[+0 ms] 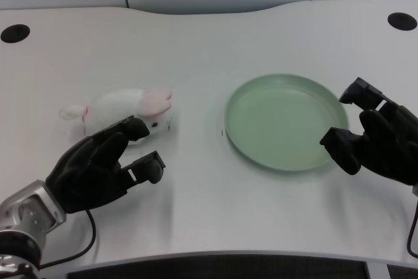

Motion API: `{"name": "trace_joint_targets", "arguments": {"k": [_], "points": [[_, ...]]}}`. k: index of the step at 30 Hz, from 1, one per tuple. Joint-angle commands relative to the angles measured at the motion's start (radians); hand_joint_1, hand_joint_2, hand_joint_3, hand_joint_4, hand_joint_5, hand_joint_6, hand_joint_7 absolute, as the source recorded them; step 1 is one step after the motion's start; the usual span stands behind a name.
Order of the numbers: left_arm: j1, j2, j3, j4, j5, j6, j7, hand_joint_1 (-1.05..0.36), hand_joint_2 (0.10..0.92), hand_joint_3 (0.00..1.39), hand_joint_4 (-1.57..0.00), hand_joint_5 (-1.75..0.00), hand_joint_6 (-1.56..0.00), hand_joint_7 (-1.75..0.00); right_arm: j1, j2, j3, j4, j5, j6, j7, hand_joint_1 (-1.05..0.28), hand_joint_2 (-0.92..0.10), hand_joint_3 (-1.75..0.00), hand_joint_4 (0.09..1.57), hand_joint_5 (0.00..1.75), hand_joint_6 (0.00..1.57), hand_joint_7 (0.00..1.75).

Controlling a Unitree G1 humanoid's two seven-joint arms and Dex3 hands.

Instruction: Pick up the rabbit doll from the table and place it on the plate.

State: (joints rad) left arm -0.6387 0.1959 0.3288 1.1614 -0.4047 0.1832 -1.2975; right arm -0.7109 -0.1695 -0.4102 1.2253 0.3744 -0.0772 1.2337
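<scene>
Looking down, you've got the left hand (98,168) raised at the table's near-left, fingers apart, holding nothing, upper fingertip just at the rabbit doll (124,110); can't tell if touching. Doll lies on its side, pink ears toward the green plate (286,122), w/ bare white table (196,50) between them. Plate rim sits near the right hand (379,138). Two black holes (14,32) mark the far corners.

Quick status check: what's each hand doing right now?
Left hand: open, holding nothing, fingers apart just in front of the rabbit doll.
Right hand: holding nothing, beside the plate.
</scene>
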Motion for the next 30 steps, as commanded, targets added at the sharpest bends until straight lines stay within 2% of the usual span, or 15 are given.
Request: {"name": "trace_joint_targets", "arguments": {"k": [1, 10, 14, 18, 23, 26, 29, 30], "points": [[-0.007, 0.017, 0.0, 0.01, 0.002, 0.007, -0.011, -0.44, 0.921, 0.12, -0.48, -1.68, -0.72, -0.79, 0.005, -0.021, -0.001, 0.004, 0.004, -0.003, -0.001, -0.56, -0.92, -0.07, 1.04, 1.75, 0.8, 1.75], [-0.007, 0.019, -0.004, 0.008, 0.002, 0.006, -0.015, -0.45, 0.921, 0.13, -0.48, -1.67, -0.75, -0.74, 0.007, -0.02, -0.001, 0.003, 0.002, -0.012, -0.008, -0.56, -0.92, -0.08, 1.04, 1.75, 0.8, 1.75], [-0.007, 0.019, -0.003, 0.007, 0.0, 0.011, -0.018, -0.45, 0.921, 0.12, -0.46, -1.72, -0.75, -0.75, 0.004, -0.022, -0.003, 0.005, 0.006, 0.003, -0.003, -0.56, -0.92, -0.08, 1.04, 1.75, 0.8, 1.75], [-0.007, 0.019, -0.004, 0.008, 0.001, 0.01, -0.017, -0.46, 0.921, 0.11, -0.46, -1.7, -0.75, -0.75, 0.004, -0.022, -0.004, 0.006, 0.007, 0.005, 0.002, -0.56, -0.92, -0.07, 1.05, 1.75, 0.8, 1.75], [-0.008, 0.019, -0.004, 0.006, 0.002, 0.005, -0.017, -0.46, 0.921, 0.11, -0.46, -1.72, -0.75, -0.77, 0.003, -0.023, -0.004, 0.005, 0.006, 0.007, -0.001, -0.56, -0.92, -0.06, 1.04, 1.75, 0.8, 1.75], [0.0, 0.018, -0.007, -0.013, 0.009, -0.038, 0.007, -0.5, 0.921, 0.1, -0.47, -1.74, -0.76, -0.77, 0.004, -0.022, -0.005, 0.004, 0.006, -0.003, 0.001, -0.56, -0.92, -0.07, 1.04, 1.75, 0.79, 1.75], [0.039, -0.001, -0.013, -0.102, 0.029, -0.163, 0.098, -0.5, 0.921, 0.09, -0.47, -1.74, -0.78, -0.78, 0.005, -0.023, -0.004, 0.004, 0.004, -0.006, -0.001, -0.56, -0.92, -0.07, 1.04, 1.75, 0.79, 1.75], [0.058, -0.011, -0.018, -0.154, 0.036, -0.205, 0.137, -0.48, 0.91, 0.05, -0.5, -1.67, -0.78, -0.83, 0.005, -0.023, -0.003, 0.004, 0.002, -0.009, -0.004, -0.56, -0.92, -0.07, 1.04, 1.75, 0.8, 1.75]]}}
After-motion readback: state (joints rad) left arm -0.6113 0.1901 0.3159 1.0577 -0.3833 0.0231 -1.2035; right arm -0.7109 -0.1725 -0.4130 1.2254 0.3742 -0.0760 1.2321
